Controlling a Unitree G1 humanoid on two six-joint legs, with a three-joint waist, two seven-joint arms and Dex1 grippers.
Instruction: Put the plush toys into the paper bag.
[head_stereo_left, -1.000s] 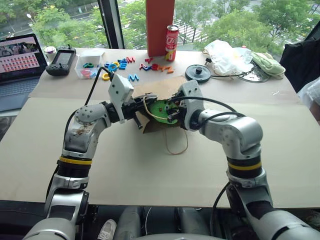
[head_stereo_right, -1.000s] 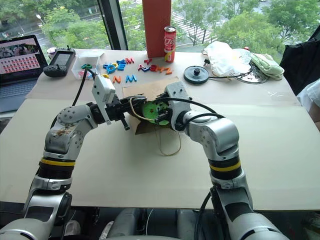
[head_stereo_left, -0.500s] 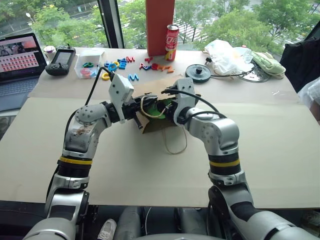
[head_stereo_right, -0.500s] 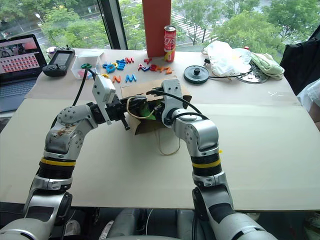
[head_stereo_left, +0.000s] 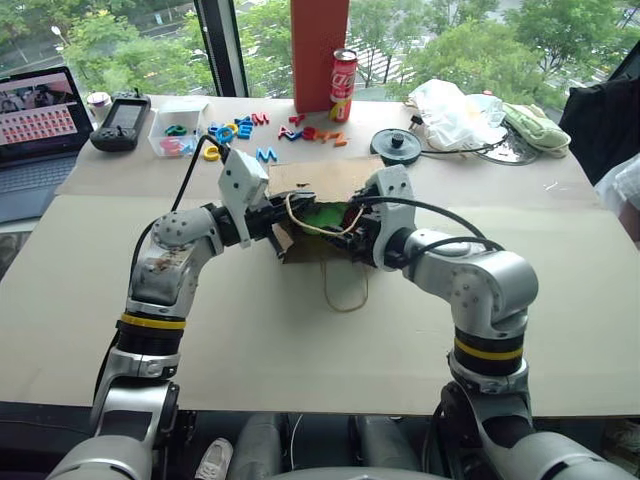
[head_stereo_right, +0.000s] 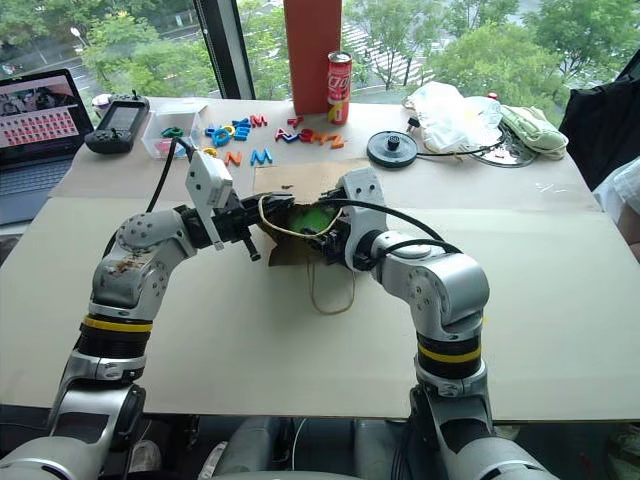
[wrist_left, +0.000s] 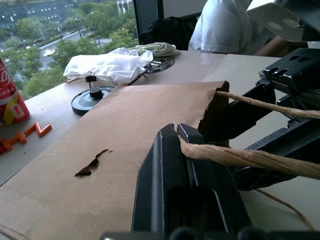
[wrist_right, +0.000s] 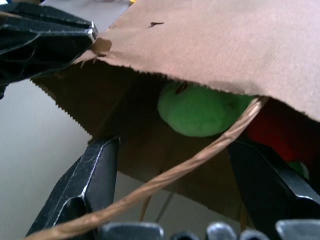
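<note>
Backing my right gripper (wrist_right: 170, 200), fingers apart and empty, from the paper bag (wrist_right: 240, 45) without snagging its string handle (wrist_right: 200, 157), I keep my left gripper (wrist_left: 175, 145) clamped on the upper handle; green toy (wrist_right: 200, 110) and red toy (wrist_right: 280, 132) sit inside.

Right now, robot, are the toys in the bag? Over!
Left pincer shut on string handle. Right pincer open, empty, at paper bag mouth. Green plush and red plush inside. String handle crossing the mouth.

Before the right hand (wrist_right: 170, 200) the paper bag (wrist_right: 225, 45) gapes, though a string handle (wrist_right: 200, 157) crosses the mouth. The green plush toy (wrist_right: 200, 110) and the red plush toy (wrist_right: 280, 132) fill the space beyond. The left hand (wrist_left: 177, 150) blocks the side.
</note>
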